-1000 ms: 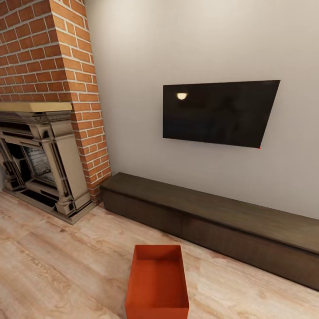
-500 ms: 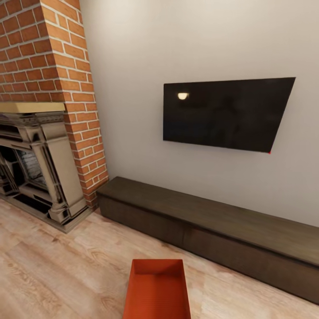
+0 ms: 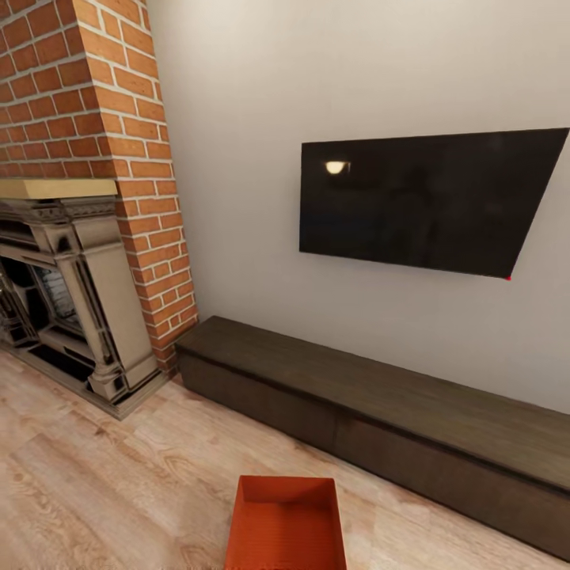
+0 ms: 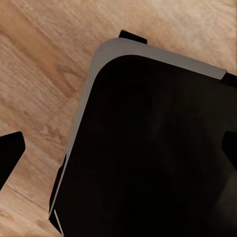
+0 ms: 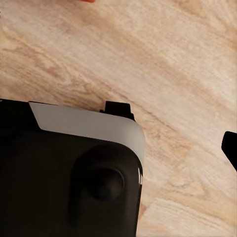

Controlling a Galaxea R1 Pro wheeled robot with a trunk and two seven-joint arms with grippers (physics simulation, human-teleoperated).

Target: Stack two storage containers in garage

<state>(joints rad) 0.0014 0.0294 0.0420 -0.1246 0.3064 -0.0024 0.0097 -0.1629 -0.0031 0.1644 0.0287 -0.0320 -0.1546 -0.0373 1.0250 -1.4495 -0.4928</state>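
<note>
Well, you were barely started: one storage container (image 3: 286,526) sat on the living-room plank floor (image 3: 95,491) before the TV bench (image 3: 380,404), ungrasped; whether either gripper's jaws were released or clenched, I couldn't tell.

Bare plank floor (image 3: 95,491) surrounds the storage container (image 3: 286,526); low cabinet (image 3: 380,412) and fireplace (image 3: 71,293) apparently block beyond
</note>
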